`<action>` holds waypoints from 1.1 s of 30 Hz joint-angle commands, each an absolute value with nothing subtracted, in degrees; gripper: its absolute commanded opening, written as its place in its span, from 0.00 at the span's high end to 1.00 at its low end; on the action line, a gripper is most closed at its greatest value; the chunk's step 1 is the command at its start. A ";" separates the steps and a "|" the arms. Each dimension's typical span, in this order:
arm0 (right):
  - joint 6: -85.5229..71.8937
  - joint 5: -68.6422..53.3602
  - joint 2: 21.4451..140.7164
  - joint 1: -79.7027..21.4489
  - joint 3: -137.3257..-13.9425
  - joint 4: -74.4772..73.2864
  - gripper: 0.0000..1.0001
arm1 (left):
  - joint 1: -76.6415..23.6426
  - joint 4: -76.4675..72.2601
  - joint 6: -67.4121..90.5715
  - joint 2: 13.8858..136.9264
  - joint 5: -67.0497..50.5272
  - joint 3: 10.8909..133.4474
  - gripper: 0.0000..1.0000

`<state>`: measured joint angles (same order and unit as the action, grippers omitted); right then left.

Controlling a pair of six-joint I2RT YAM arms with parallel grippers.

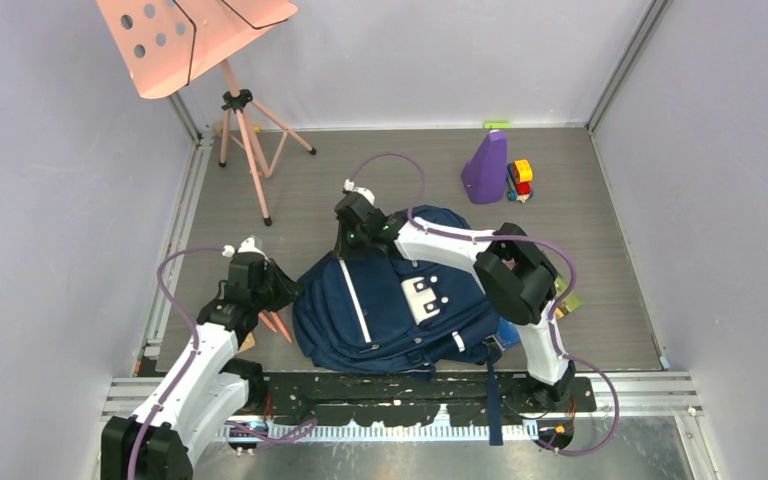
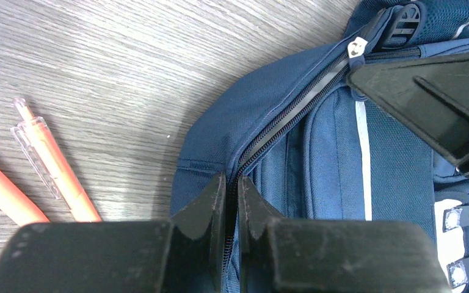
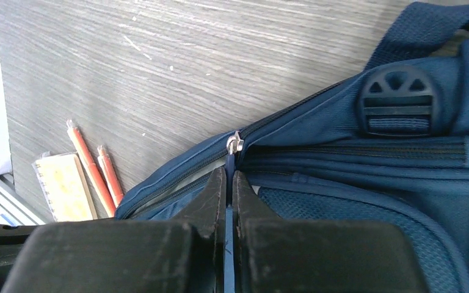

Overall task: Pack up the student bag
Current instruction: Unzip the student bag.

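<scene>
The student bag (image 1: 390, 305), navy with white stripes and a white patch, lies flat in the middle of the table. My left gripper (image 1: 285, 290) is at its left edge, shut on the bag's zip seam (image 2: 293, 116), and the black zip track runs between its fingertips (image 2: 232, 183). My right gripper (image 1: 352, 240) is at the bag's far top corner. There it (image 3: 229, 177) is shut on the blue pull tab (image 3: 228, 163) of the silver zip slider (image 3: 235, 143). Behind the slider the zip gapes a little, showing pale lining.
Two orange pens (image 1: 275, 322) and a yellowish pad (image 3: 64, 186) lie on the table left of the bag. A purple cone (image 1: 485, 165) and a colourful toy (image 1: 520, 178) stand at the back right. A pink tripod stand (image 1: 245, 130) is at the back left.
</scene>
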<state>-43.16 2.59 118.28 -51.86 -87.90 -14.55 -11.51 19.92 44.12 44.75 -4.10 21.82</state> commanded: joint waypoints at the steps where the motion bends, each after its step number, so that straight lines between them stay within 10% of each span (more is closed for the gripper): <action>1: -43.01 14.05 113.13 -47.23 -86.88 -12.65 0.99 | -11.38 24.26 42.28 44.80 -3.98 22.32 1.00; 27: -30.62 17.49 112.19 -40.05 -87.56 -11.22 0.99 | -11.10 21.28 39.00 51.91 -4.22 29.87 1.00; 33: -25.59 12.61 104.24 -40.32 -81.45 -9.95 0.69 | -8.43 21.54 34.15 60.37 -6.58 39.76 0.95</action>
